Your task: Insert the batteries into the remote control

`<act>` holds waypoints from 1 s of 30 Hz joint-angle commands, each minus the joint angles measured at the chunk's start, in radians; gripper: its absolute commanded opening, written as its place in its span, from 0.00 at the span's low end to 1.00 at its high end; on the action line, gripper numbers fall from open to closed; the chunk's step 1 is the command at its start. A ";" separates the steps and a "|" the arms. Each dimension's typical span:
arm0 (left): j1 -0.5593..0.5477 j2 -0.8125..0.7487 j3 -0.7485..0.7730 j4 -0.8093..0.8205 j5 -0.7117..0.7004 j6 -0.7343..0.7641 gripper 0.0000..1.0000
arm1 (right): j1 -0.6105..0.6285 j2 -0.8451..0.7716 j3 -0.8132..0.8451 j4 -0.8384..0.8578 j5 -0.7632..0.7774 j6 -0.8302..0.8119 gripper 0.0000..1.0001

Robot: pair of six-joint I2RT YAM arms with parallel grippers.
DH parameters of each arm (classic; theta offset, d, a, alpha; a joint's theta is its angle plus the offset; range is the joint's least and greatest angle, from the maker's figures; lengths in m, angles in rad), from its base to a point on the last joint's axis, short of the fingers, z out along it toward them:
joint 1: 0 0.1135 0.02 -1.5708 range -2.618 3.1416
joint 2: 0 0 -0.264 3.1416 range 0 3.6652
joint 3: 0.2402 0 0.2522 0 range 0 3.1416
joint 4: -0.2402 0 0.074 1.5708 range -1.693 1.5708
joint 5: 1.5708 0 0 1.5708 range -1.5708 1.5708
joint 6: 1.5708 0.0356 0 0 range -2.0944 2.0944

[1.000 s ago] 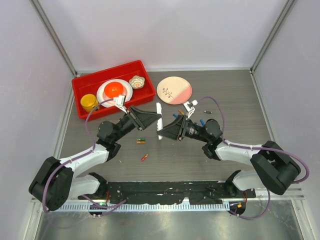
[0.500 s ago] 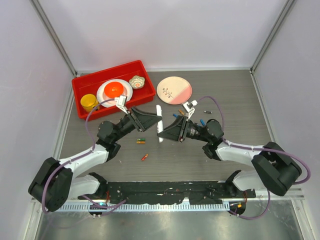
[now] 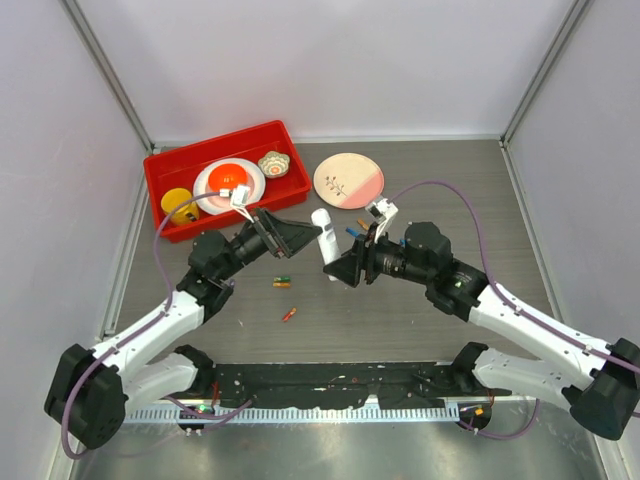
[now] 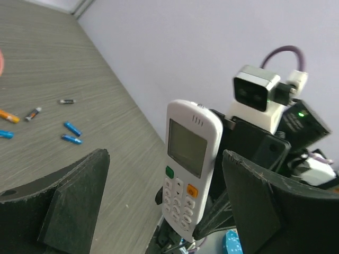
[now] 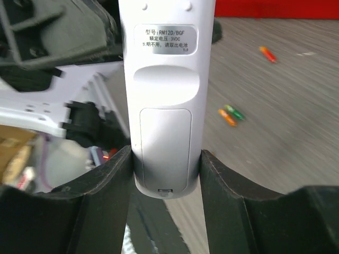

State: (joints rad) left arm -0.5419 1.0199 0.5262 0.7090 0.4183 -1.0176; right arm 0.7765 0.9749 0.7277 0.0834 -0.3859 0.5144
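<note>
The white remote control (image 3: 323,238) is held tilted above the table between both arms. My right gripper (image 3: 340,270) is shut on its lower end; the right wrist view shows the fingers (image 5: 119,174) pressed against both sides of the remote control (image 5: 165,106), whose back cover is closed. My left gripper (image 3: 314,236) is open, its jaws standing wide on either side of the button face of the remote control (image 4: 188,169) without touching it. Batteries lie on the table: a green and orange pair (image 3: 283,282), a red one (image 3: 289,315) and blue ones (image 4: 71,134).
A red bin (image 3: 210,140) at the back left holds a white plate (image 3: 228,182), a yellow cup (image 3: 178,205) and a small bowl (image 3: 273,163). A pink plate (image 3: 348,180) lies behind the grippers.
My left gripper has opened and let go of the remote. The right gripper has shut on its lower end and the right arm has turned, holding it tilted.
</note>
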 commanded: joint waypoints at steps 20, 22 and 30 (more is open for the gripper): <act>-0.194 0.071 0.138 -0.376 -0.271 0.215 0.90 | 0.182 0.081 0.173 -0.415 0.507 -0.221 0.29; -0.199 0.088 0.132 -0.350 -0.266 0.200 0.88 | 0.187 0.082 0.174 -0.412 0.507 -0.221 0.29; -0.219 0.138 0.149 -0.290 -0.250 0.185 0.75 | 0.195 0.081 0.177 -0.419 0.513 -0.221 0.29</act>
State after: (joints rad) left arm -0.7494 1.1385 0.6342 0.3477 0.1654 -0.8337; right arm 0.9634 1.0565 0.8513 -0.3695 0.1059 0.2970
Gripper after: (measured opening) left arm 0.786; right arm 0.544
